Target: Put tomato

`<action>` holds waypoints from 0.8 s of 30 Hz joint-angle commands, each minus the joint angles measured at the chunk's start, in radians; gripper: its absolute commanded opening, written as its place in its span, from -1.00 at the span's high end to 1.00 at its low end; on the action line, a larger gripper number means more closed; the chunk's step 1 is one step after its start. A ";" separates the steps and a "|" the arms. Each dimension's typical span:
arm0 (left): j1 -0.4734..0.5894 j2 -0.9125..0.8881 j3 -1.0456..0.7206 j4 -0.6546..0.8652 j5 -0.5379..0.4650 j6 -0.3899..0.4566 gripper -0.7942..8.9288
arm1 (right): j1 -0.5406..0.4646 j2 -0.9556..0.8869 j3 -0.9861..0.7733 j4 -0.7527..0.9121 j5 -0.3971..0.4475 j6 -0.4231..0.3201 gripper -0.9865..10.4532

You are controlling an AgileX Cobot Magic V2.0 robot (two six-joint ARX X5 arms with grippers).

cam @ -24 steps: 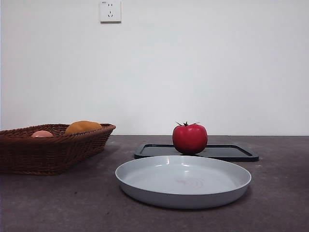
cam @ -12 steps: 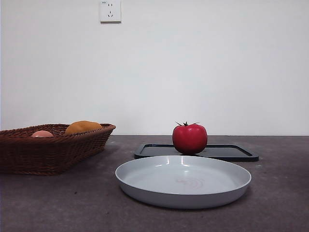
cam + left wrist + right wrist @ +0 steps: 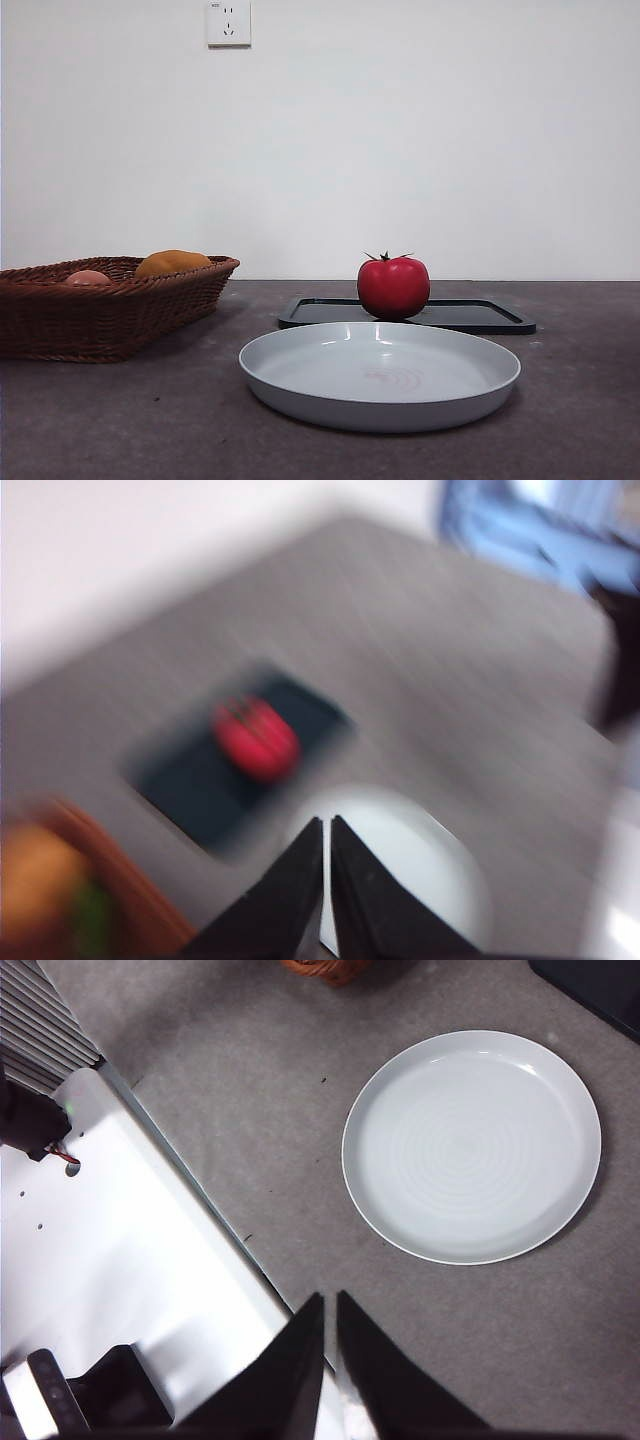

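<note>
Sitting apart from left gripper (image 3: pixel 327 825), tomato (image 3: pixel 393 286)

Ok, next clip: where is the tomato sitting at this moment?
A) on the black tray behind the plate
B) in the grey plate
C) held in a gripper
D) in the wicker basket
A: the tomato rests on the black tray behind the empty grey plate, apart from the wicker basket. The left gripper and the right gripper both have their jaws together and hold nothing.
</note>
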 commanded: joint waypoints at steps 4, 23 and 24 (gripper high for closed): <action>0.171 -0.178 -0.233 0.459 -0.053 -0.018 0.82 | 0.007 0.005 0.010 0.008 -0.003 0.004 0.81; 0.277 -0.715 -0.968 0.667 -0.550 -0.126 0.82 | 0.007 0.005 0.010 0.008 -0.003 0.004 0.81; 0.277 -0.731 -0.996 0.667 -0.550 -0.138 0.82 | 0.007 0.005 0.010 0.008 -0.003 0.004 0.81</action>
